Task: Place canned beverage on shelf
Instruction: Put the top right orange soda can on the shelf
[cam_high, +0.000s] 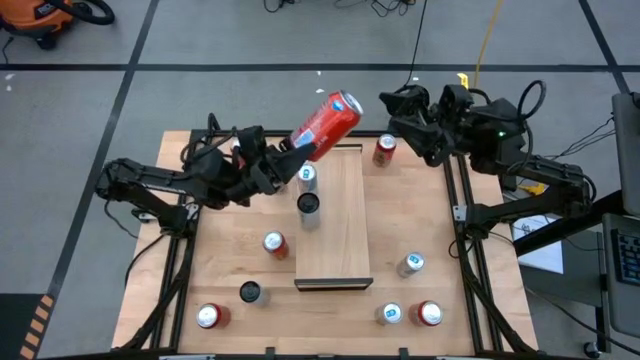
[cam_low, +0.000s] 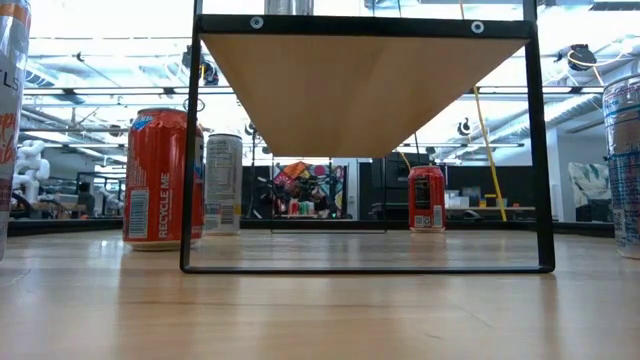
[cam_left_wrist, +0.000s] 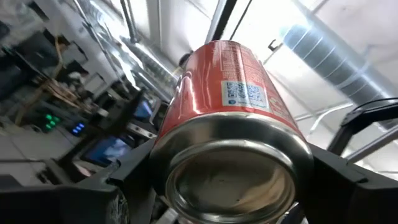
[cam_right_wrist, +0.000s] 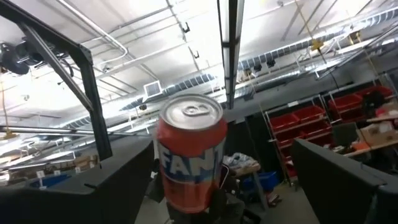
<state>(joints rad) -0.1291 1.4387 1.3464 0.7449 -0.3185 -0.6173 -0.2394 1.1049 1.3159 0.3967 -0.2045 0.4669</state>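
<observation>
A red canned beverage (cam_high: 326, 124) is held in the air by the left gripper (cam_high: 283, 160), tilted so its top leans away from the arm, above the far end of the shelf (cam_high: 340, 225). In the left wrist view the can's (cam_left_wrist: 231, 143) silver base faces the camera, with the dark fingers clamped on either side of it. The shelf is a long pale-wood board on a black frame, raised over the tabletop (cam_high: 420, 225), with a dark strip at its near end. Two cans already stand at its far left part, a silver one (cam_high: 306, 178) and a dark-topped one (cam_high: 309, 205). More cans stand on the tabletop around it. The right gripper (cam_high: 400, 105) waits raised at the far right corner, facing the held can; it is open. The can appears to be mid-carry. Next it likely gets handed over to the right gripper.
</observation>
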